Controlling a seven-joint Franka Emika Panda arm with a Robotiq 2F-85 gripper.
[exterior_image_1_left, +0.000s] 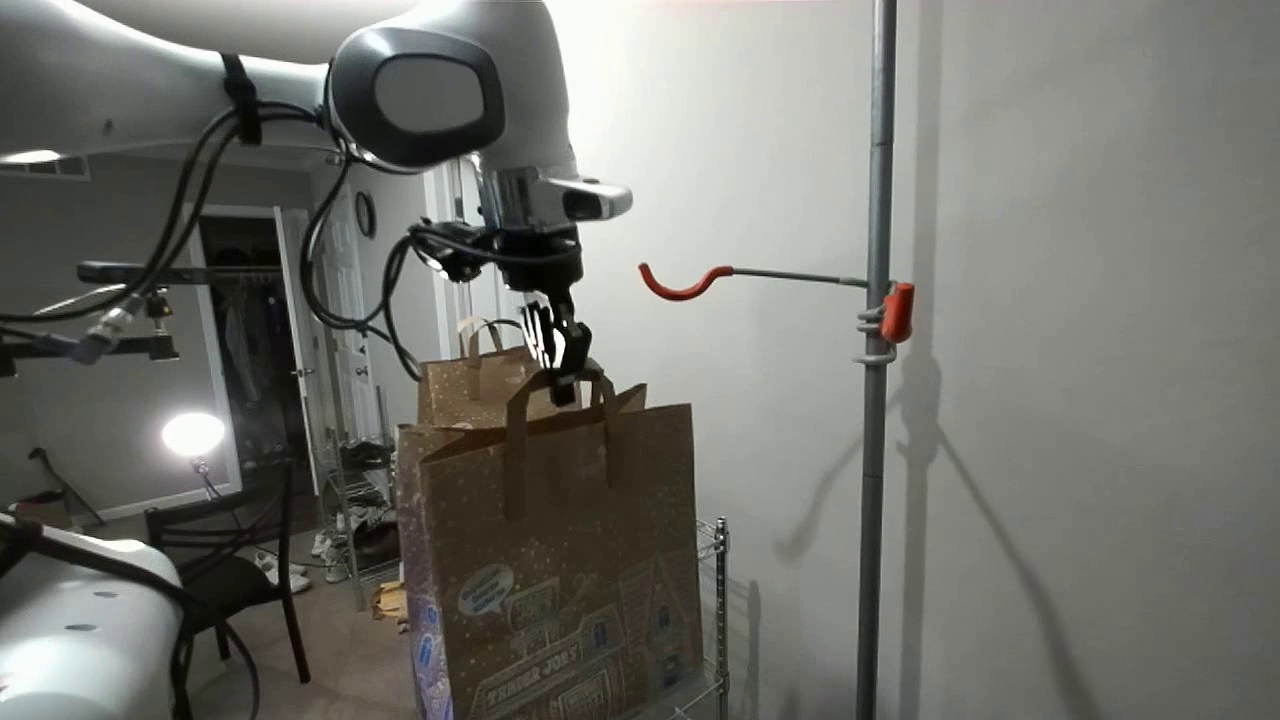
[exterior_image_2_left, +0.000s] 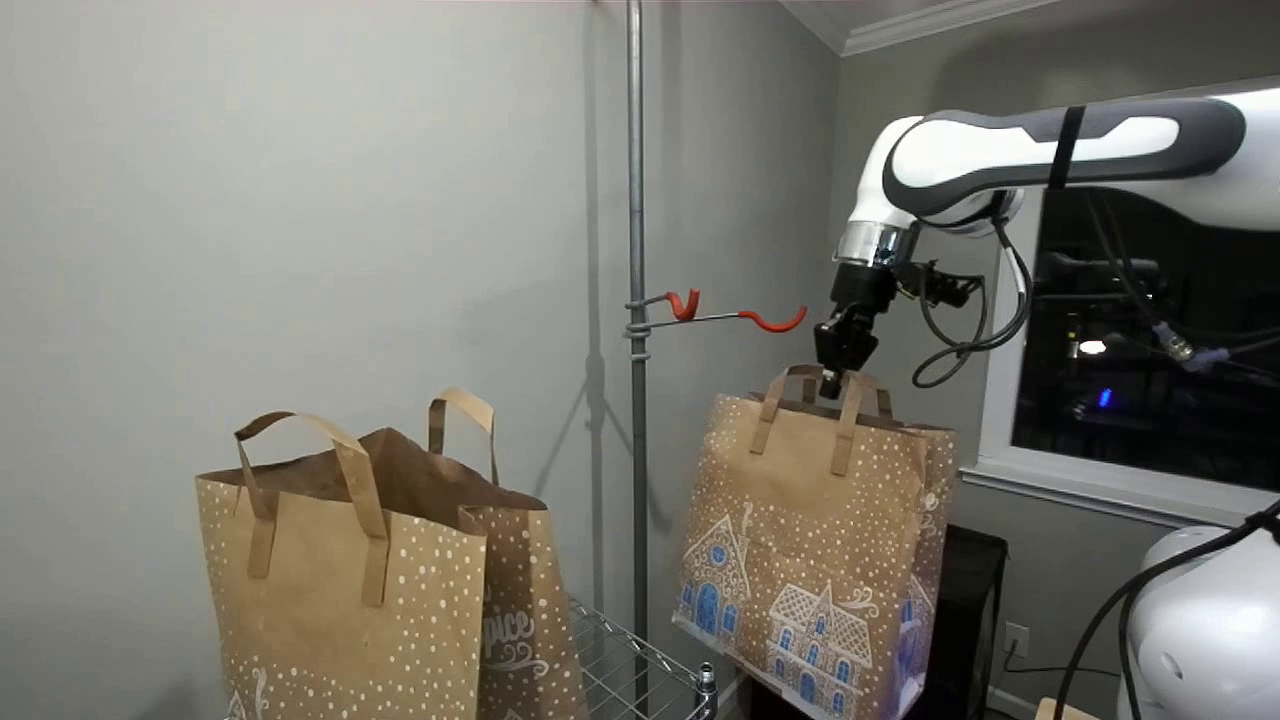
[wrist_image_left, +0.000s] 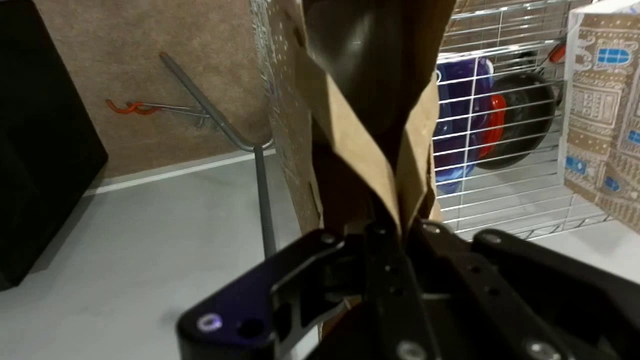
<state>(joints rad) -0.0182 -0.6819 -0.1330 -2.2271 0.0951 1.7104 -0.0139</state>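
My gripper (exterior_image_1_left: 565, 388) points down and is shut on the paper handles (wrist_image_left: 367, 150) of a brown paper bag (exterior_image_1_left: 560, 570). In an exterior view the gripper (exterior_image_2_left: 831, 380) sits at the top of this bag (exterior_image_2_left: 820, 540), which hangs slightly tilted and shows white dots and blue-windowed houses. In the wrist view the handles come together between the fingertips (wrist_image_left: 401, 232), and the bag's dark inside shows beneath them. Its contents are not clear. A second, similar brown bag (exterior_image_2_left: 350, 560) stands open with its handles up; it also shows in the wrist view (wrist_image_left: 600, 110).
A grey metal pole (exterior_image_1_left: 878, 450) stands by the wall and carries red-tipped hooks (exterior_image_1_left: 685, 285), near the gripper's height. A wire rack (exterior_image_2_left: 640, 660) stands beside the held bag, with a black pan (wrist_image_left: 525, 115) below its wires. A black box (exterior_image_2_left: 970, 610) stands behind the bag.
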